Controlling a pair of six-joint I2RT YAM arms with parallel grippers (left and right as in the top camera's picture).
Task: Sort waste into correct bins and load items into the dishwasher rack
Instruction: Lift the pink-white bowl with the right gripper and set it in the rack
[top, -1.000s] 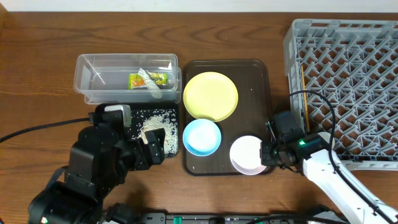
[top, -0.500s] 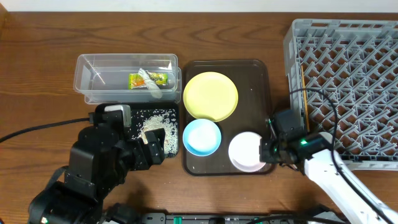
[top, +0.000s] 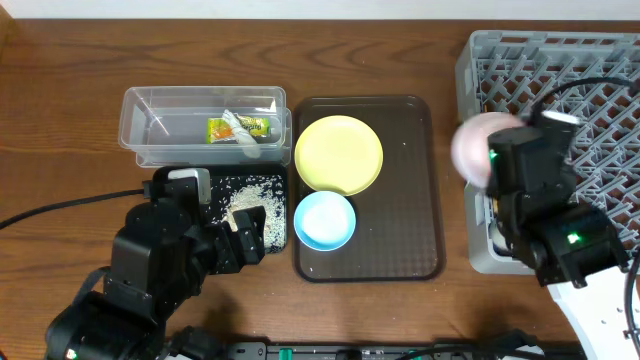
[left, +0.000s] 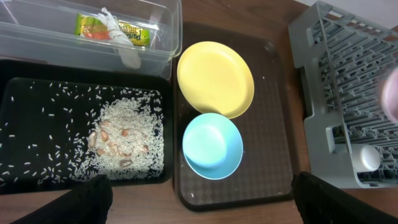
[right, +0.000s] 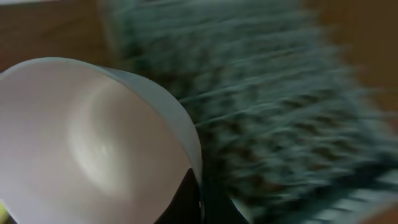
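Wooden tabletop (top: 60, 60): brown tray (top: 400, 240) bears yellow plate (top: 339, 153), blue bowl (top: 324, 220); right end effector (right: 198, 199) grips white bowl (right: 93, 137) at edge of dishwasher rack (top: 600, 100); left end effector (left: 202, 202) wide apart, empty.

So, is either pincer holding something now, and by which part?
The right pincer holds the small white bowl by its rim, up at the dishwasher rack's left edge. The left pincer is open and holds nothing.

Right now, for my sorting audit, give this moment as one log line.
right gripper: shut on white bowl, held at edge of dishwasher rack | left gripper: open, empty | yellow plate, blue bowl: on tray
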